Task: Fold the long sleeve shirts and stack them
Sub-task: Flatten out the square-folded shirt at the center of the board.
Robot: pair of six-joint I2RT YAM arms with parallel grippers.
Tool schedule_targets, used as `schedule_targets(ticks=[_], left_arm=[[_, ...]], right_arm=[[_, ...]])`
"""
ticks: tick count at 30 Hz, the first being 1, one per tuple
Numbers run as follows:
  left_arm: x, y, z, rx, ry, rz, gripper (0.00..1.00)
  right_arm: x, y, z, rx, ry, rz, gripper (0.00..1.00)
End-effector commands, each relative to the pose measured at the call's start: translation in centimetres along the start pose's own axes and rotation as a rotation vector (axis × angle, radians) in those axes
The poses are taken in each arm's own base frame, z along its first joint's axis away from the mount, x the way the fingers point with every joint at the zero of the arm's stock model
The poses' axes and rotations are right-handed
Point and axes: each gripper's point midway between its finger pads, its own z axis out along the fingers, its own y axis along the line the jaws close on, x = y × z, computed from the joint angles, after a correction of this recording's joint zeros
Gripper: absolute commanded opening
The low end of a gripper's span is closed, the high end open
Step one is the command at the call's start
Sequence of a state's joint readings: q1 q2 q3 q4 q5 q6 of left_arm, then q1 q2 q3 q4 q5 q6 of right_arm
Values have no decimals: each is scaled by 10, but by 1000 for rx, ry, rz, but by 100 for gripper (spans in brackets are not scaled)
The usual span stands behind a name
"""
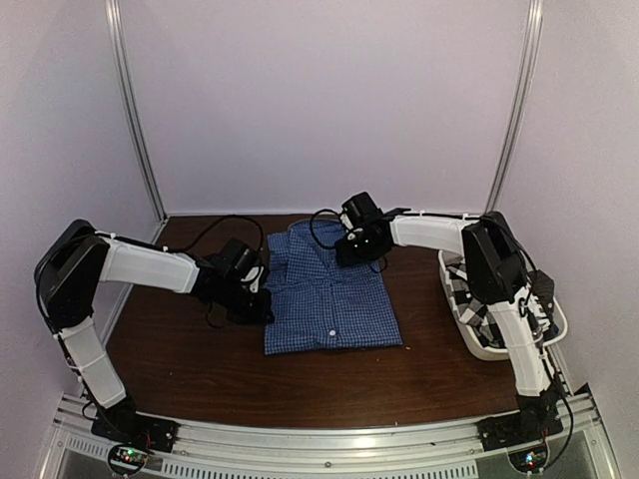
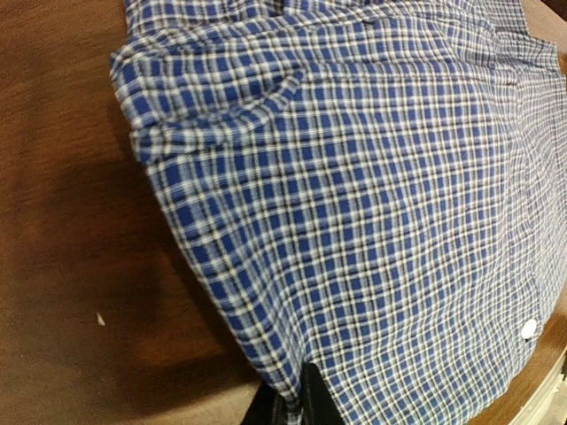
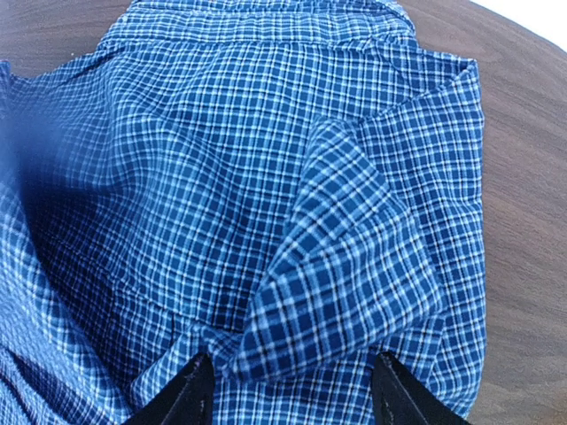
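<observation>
Left hand (image 1: 258, 302) clenched on shirt (image 1: 334, 299) at 9 o'clock edge, right hand (image 3: 291, 394) astride 1 o'clock fold, grip unclear; side fold likely next, carried inward.

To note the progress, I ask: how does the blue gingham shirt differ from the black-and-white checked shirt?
The blue gingham shirt lies flat on the table, while the black-and-white checked shirt sits bunched in the white tub. The blue gingham shirt has fine checks; the black-and-white checked shirt has large ones. Both are checked cloth.
</observation>
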State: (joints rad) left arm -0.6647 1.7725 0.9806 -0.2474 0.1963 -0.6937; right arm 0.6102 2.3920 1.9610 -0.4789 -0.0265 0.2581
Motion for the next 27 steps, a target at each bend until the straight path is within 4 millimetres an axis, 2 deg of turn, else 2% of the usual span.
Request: schedule_targets(ticks=[1,8,14,21,23,27], left_arm=[[-23,-13,-25,5,-76,16,6],[-30,-16,-40,-9,-96,32,0],[-32,-14,-47,-30,-105,41,0],[-30,-23,-47,13,-84,74,0],[-29,-22,-47,10,-78,75,11],[-37,-20,-54,-14,-117,77,27]], right_arm=[[-32,5,-54,-24,-74,-9,64],[-38,9,-100,-44,-129,-15,69],[-16,0,-114,-33,-119,-3,70],[25,-7,-116,-44,-67,12,69],[40,-9,-114,-49,-50,10,69],[51,-12,-110,-43,-30,13,69]])
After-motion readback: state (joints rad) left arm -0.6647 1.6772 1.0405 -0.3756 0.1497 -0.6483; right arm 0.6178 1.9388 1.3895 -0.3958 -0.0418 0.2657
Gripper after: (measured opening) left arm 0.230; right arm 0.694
